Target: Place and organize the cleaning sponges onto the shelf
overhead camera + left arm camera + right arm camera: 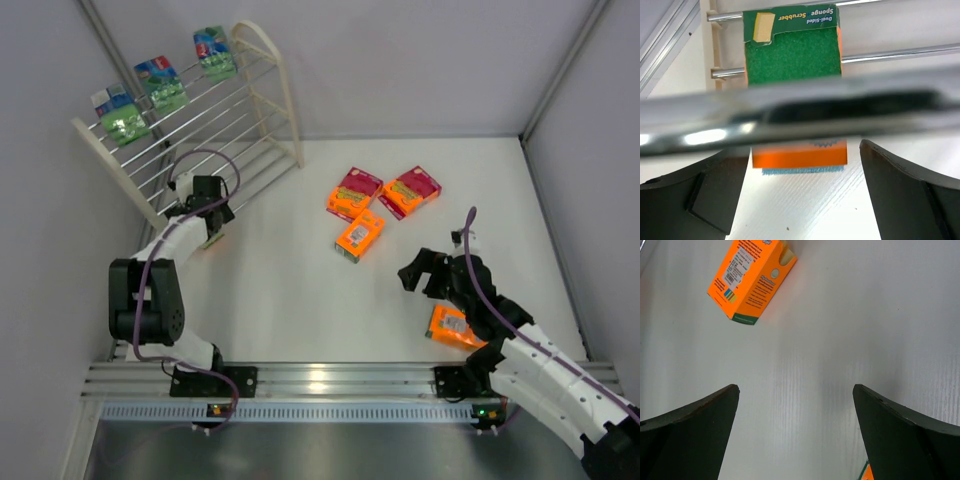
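Here our left gripper [805, 146] stands with its jaws wide apart and nothing between them, nosed in against the lower rods of the shelf [235, 115]. Just past its fingertips a green-faced pack [792, 55] with an orange underside lies across two rods, label towards us, and it is free of both fingers as far as we can tell. A nearer rod [790, 117] crosses our wrist view in a blur, so we cannot see how the pack's near end sits. We judge the jaws are spread only briefly, to close on the pack again. Three green packs [165, 88] sit in a row on the top tier, which suggests like goes with like. Our right gripper [795, 387] hangs over the table [300, 300], jaws likewise apart and empty, near the orange packs [360, 235] clustered at mid-table. A fourth orange pack [450, 325] lies under its forearm. Those four are not yet shelved, so we reckon the job about half done.
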{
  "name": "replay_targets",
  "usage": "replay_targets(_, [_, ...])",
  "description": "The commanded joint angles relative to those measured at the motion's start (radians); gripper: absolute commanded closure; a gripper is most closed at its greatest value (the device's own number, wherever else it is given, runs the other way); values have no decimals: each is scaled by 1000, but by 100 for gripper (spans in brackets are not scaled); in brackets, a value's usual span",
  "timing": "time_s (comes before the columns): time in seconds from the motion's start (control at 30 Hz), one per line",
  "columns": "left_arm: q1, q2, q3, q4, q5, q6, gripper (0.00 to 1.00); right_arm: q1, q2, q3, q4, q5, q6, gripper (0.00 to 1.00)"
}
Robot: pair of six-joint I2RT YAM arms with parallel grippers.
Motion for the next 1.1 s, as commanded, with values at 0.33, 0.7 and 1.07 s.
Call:
replay_targets(0.33, [1, -131, -111, 43, 36, -7, 3, -2, -3, 17, 73, -28, 5, 1])
replay_targets(0.7, [1, -57, -64, 59, -12, -1, 12, -2, -18, 6, 70, -25, 9, 1])
replay_targets(1.07, [2, -32, -52, 79, -73, -10, 19, -2, -37, 3, 59, -11, 9, 1])
